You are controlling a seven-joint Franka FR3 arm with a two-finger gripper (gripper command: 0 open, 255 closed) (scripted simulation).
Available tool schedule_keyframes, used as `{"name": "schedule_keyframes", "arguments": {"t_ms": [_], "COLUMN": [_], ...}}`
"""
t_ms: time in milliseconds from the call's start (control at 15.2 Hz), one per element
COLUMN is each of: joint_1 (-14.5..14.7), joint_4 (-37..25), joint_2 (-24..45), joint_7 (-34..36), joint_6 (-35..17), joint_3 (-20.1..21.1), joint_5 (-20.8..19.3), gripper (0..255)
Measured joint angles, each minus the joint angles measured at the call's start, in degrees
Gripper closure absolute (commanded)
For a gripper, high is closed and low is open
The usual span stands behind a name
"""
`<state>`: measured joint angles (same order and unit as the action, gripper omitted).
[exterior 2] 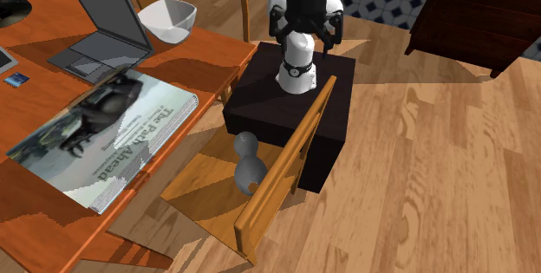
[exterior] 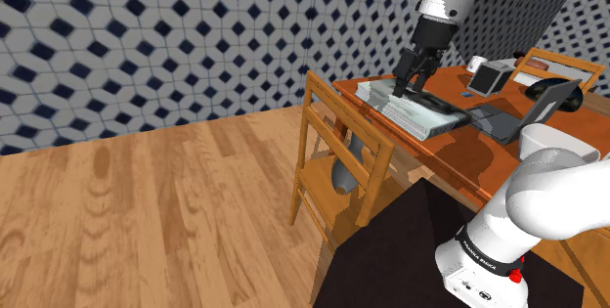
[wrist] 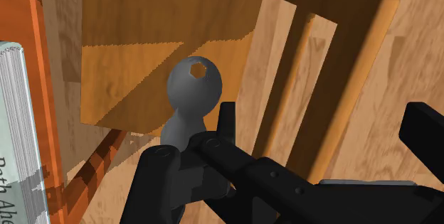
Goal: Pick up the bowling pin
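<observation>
Your pincer [exterior: 412, 76] hangs spread open above the counter [exterior: 459, 152] edge. The grey bowling pin [wrist: 192, 91] lies on the chair [exterior 2: 201, 186] seat below, apart from it.

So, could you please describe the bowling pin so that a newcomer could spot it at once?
Find the orange table and the wooden chair beside it. On the chair's seat, near the backrest, sits the pin. It is plain grey with a round head, narrow neck and fat body, and it is the one thing on that seat.
</observation>
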<state>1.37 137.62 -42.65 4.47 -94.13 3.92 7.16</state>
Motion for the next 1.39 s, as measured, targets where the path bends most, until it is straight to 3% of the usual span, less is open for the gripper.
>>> {"name": "schedule_keyframes", "arguments": {"t_ms": [132, 594, 1386], "joint_1": [-0.1, -2.2, -5.4], "joint_4": [0.4, 3.3, 0.6], "joint_2": [0.6, 9.2, 31.2], "joint_7": [-0.2, -3.7, -10.2], "joint_6": [-0.9, -12.5, -32.2], "joint_3": [-0.1, -2.5, -7.2], "joint_5": [-0.1, -2.0, -3.5], "gripper": [0, 0, 0]}}
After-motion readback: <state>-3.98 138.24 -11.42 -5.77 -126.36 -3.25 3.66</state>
